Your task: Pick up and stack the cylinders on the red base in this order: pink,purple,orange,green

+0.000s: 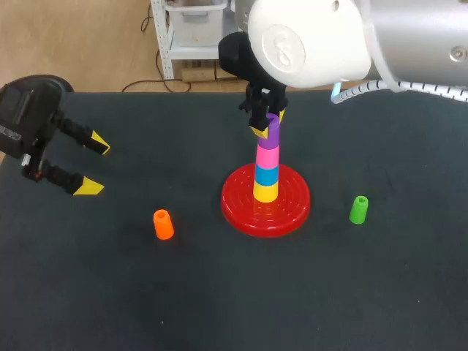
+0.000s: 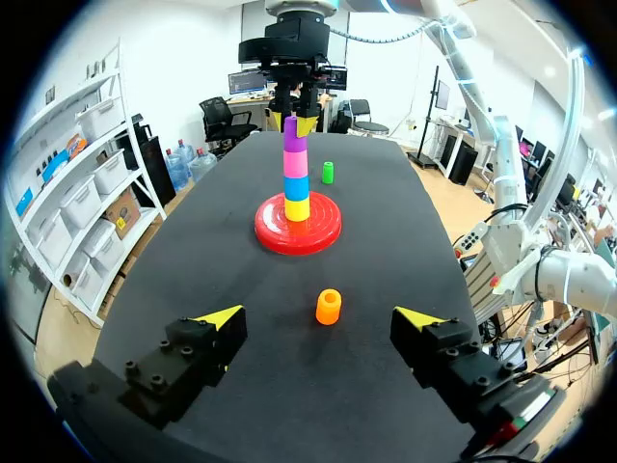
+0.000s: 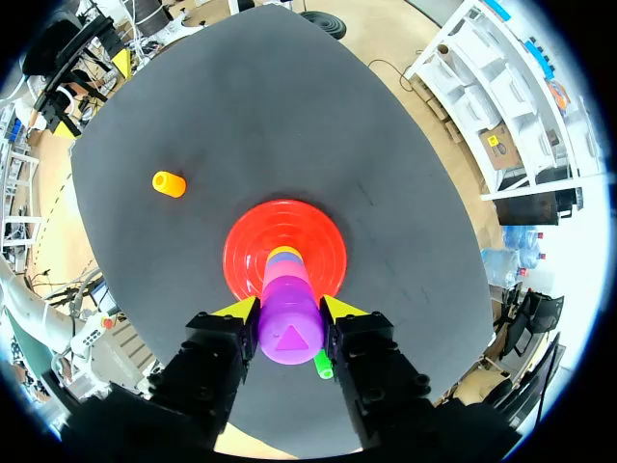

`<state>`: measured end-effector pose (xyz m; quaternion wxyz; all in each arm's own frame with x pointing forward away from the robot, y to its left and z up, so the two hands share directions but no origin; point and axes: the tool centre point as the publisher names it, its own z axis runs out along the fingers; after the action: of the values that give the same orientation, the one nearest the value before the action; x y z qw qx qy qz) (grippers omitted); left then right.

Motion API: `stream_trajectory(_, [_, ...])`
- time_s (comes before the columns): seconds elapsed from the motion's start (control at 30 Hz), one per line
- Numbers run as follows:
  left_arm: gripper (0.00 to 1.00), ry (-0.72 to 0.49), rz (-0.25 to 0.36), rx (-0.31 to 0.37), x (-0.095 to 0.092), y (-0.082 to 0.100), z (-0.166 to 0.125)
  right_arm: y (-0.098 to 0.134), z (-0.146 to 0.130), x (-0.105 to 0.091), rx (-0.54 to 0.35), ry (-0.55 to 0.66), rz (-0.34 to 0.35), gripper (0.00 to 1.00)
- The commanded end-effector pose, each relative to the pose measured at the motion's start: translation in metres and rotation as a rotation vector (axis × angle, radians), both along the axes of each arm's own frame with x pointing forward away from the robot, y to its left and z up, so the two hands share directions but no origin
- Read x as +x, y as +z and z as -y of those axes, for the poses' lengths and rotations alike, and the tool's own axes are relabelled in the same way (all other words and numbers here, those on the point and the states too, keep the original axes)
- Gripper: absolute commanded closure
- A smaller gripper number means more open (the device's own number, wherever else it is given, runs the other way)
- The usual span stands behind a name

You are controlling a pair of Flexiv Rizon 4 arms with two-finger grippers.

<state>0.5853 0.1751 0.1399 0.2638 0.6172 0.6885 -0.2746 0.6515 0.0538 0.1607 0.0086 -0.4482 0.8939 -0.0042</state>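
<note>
- Red base (image 1: 241, 210): sitting near the middle of the dark table (image 1: 146, 300) and carrying an upright column.
- Column, bottom to top: yellow cylinder (image 1: 265, 192), blue cylinder (image 1: 266, 175), pink cylinder (image 1: 267, 156), purple cylinder (image 1: 273, 133).
- Right gripper (image 3: 289, 311): reaching down over the column, its fingers pressing the purple cylinder from two sides.
- Orange cylinder (image 1: 163, 224): standing on the table left of the base, well apart from it.
- Green cylinder (image 1: 358, 210): standing on the table right of the base.
- Left gripper (image 1: 95, 167): hanging at the table's left side, its fingers spread wide and holding nothing.

Right tool (image 3: 289, 309) gripping purple cylinder (image 3: 289, 334); left tool (image 2: 318, 318) spread wide, aside.
</note>
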Motion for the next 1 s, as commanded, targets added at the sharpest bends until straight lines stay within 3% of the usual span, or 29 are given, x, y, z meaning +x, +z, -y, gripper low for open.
stream_trajectory(0.03, [0.0, -0.002, 0.001, -0.002, 0.0, 0.0, -0.001, -0.01, 0.001, 0.002, 0.002, 0.001, -0.003, 1.0])
stream_trajectory(0.07, [0.0, -0.002, 0.001, -0.002, 0.0, 0.0, -0.001, -0.009, 0.001, 0.001, 0.002, -0.001, 0.0, 1.0])
stream_trajectory(0.1, [0.0, -0.002, 0.001, -0.002, 0.0, 0.0, -0.001, -0.008, 0.001, 0.001, 0.002, -0.002, 0.002, 0.64])
stream_trajectory(0.13, [0.0, -0.002, 0.001, -0.002, 0.0, 0.0, -0.001, -0.007, 0.001, 0.0, 0.0, 0.0, 0.004, 0.18])
stream_trajectory(0.17, [0.0, -0.002, 0.001, -0.002, 0.0, 0.0, -0.001, -0.007, 0.0, -0.001, -0.003, 0.001, 0.009, 0.0])
stream_trajectory(0.6, [0.0, -0.002, 0.001, -0.002, 0.0, 0.0, -0.001, 0.007, 0.002, -0.013, -0.013, -0.03, 0.083, 0.0])
stream_trajectory(0.87, [0.0, -0.002, 0.001, -0.002, 0.0, 0.0, -0.001, 0.024, 0.005, -0.037, -0.022, -0.041, 0.175, 0.0])
stream_trajectory(1.0, [0.0, -0.002, 0.001, -0.002, 0.0, 0.0, -0.001, 0.035, -0.008, -0.055, -0.016, 0.017, 0.216, 0.0])
